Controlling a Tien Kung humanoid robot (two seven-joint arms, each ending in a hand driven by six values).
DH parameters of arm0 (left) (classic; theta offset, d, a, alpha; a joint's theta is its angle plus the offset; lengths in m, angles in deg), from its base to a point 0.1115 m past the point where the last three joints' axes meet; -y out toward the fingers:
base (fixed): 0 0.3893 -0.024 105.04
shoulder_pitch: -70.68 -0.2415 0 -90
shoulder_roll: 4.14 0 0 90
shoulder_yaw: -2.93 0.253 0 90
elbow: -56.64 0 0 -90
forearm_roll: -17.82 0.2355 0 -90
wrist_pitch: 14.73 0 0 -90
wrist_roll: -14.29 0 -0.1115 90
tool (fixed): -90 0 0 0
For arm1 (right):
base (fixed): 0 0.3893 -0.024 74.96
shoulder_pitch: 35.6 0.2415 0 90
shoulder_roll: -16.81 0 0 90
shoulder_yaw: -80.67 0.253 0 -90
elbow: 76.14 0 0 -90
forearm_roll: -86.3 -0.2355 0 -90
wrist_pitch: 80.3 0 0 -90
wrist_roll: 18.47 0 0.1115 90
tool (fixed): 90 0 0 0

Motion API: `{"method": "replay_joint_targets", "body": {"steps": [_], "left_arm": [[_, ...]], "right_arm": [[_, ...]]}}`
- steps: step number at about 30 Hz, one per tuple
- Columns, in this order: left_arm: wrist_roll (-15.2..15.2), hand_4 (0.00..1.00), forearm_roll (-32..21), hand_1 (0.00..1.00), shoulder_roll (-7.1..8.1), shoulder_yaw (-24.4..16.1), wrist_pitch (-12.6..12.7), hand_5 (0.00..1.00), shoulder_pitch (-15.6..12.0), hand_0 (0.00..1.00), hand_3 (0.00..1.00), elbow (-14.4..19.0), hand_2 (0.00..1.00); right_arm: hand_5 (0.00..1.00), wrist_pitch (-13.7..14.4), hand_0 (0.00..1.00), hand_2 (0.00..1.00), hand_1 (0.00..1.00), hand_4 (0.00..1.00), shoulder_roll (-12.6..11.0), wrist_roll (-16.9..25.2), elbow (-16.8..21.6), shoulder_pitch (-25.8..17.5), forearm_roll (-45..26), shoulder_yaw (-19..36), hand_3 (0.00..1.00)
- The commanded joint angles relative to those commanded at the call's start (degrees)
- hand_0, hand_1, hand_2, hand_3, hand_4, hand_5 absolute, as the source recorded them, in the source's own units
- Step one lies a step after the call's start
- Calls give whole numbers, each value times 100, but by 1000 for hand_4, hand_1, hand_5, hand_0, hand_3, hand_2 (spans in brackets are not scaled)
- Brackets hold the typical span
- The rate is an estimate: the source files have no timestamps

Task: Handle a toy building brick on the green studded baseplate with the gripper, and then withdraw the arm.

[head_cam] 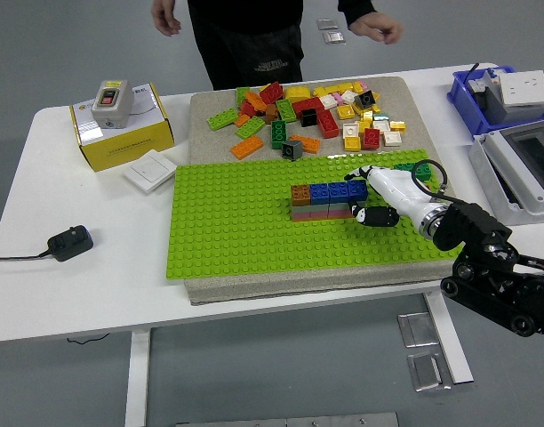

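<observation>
Head view showed the white right hand (pixel 368 197) clasping the blue end brick (pixel 357 189) of the short brick wall on the green studded baseplate (pixel 236 231) near the counter's right edge. The handling step seemed under way; next it would need to let go and draw back rightward.

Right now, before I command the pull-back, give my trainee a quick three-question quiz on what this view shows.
1. True or false: the robot hand is at the right end of the brick stack on the green baseplate.
2. Which colour is the leftmost top brick of that stack? A) brown B) yellow C) white
3. Fill in: the loose brick pile lies on the ____ side of the baseplate, toward the person.

Key: 1 true; 2 A; 3 far.
</observation>
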Motion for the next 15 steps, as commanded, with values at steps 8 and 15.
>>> {"method": "replay_joint_targets", "body": {"steps": [8, 15], "left_arm": [[16, 133, 4, 658, 0, -1, -22, 679, 3, 659, 594, 0, 571], [88, 133, -62, 659, -2, 46, -92, 678, -2, 659, 594, 0, 571]], "right_arm": [[367, -6, 802, 920, 882, 525, -46, 129, 126, 8, -254, 72, 932], [368, 16, 807, 927, 882, 527, -67, 274, 221, -15, -532, 82, 945]]}}
